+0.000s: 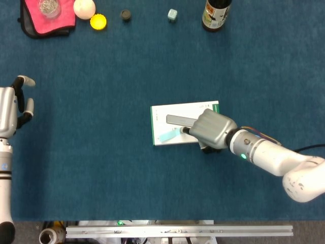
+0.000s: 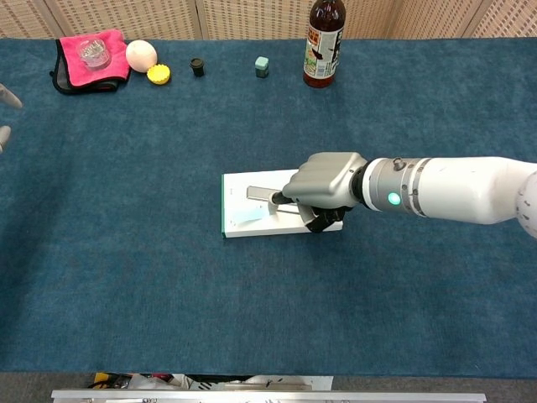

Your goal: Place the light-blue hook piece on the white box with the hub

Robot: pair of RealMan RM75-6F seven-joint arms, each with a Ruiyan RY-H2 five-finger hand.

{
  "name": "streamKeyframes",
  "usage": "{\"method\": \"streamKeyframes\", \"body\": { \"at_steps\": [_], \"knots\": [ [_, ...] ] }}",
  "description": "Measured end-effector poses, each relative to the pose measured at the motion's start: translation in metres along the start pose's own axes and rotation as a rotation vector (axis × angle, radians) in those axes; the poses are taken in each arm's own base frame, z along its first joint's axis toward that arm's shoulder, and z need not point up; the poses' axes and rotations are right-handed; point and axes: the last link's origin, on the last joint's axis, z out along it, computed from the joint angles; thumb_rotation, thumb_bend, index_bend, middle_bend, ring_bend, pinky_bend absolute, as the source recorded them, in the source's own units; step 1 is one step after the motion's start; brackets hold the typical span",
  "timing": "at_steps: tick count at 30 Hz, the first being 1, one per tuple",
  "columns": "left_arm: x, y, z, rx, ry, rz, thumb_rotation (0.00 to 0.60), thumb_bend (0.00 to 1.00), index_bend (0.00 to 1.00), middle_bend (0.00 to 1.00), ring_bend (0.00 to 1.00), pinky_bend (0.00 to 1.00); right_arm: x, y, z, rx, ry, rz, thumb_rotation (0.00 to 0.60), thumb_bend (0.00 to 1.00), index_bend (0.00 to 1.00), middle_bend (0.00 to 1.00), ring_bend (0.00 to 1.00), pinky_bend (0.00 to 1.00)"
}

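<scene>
The white box (image 1: 167, 112) lies flat at mid-table, with a grey hub (image 1: 177, 120) lying along its top. The light-blue hook piece (image 1: 166, 136) rests on the box's near half, just below the hub. My right hand (image 1: 212, 129) covers the box's right end, back upward and fingers curled in, and its dark fingertips (image 1: 185, 130) are close to the hook piece's right end. In the chest view the same hand (image 2: 323, 186) is close to the hook piece (image 2: 248, 217) on the box (image 2: 235, 183). My left hand (image 1: 14, 104) hovers far left, fingers apart and holding nothing.
Along the far edge stand a pink cloth (image 1: 48, 20) with a glass jar, a cream ball (image 1: 84, 7), a yellow cap (image 1: 98, 21), a black cap (image 1: 125, 15), a small pale cube (image 1: 172, 15) and a brown bottle (image 1: 216, 14). Blue cloth covers the table.
</scene>
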Motion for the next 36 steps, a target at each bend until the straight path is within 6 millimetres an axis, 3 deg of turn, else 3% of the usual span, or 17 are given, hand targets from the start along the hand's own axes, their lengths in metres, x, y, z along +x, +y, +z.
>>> {"method": "streamKeyframes", "body": {
  "at_steps": [36],
  "knots": [
    [-0.0010,-0.0022,-0.0003,0.009,-0.005,0.001,0.600,0.42,0.36,0.75,0.79,0.86,-0.0001,0.0021,0.0030,-0.010,0.003,0.007,0.350,1.00,0.19,1.00,1.00,1.00]
  ]
}}
